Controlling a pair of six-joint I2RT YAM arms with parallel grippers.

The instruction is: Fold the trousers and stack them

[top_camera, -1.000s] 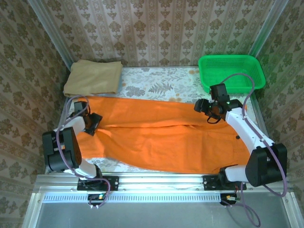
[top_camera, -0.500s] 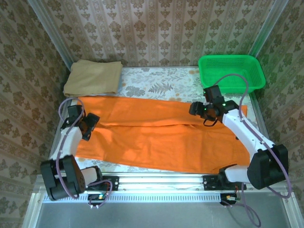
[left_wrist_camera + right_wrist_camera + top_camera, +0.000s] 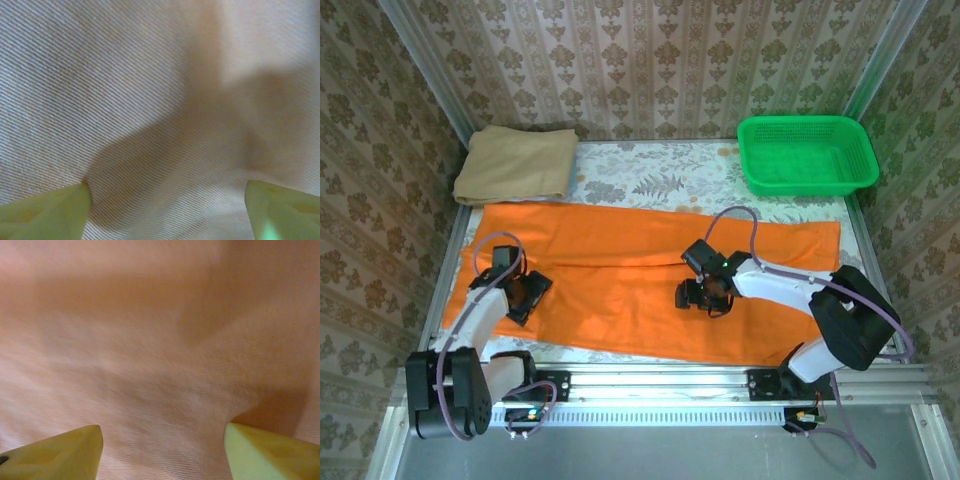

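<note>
1. Patterned wallpaper (image 3: 650,70) closes the cell on three sides. Before you lies a tabletop (image 3: 650,185) with a floral cover. A metal rail (image 3: 650,385) along its near edge carries both arm bases.
2. You find the trousers (image 3: 620,270) spread flat on the tabletop, bright orange. They reach from near the left edge to near the right edge. A long crease runs lengthwise through the middle of them.
3. A folded tan cloth (image 3: 515,163) sits in the far left corner, just beyond the trousers' far left corner. A green basket (image 3: 807,155) stands in the far right corner, apart from the trousers.
4. Your left pincer (image 3: 525,292) hangs over the left end of the trousers, pointed down at the fabric. In the left wrist view its fingertips (image 3: 45,210) stand wide apart. Flat woven cloth spans the whole gap between them, and nothing is clamped.
5. Your right pincer (image 3: 700,297) hangs over the trousers slightly right of centre, toward the near edge. In the right wrist view its fingertips (image 3: 55,450) are likewise spread. Smooth orange cloth and a soft shadow lie between them, and nothing is gripped.
6. Both wrist views show the fabric very close. You cannot tell whether either pincer's tips actually touch it.
</note>
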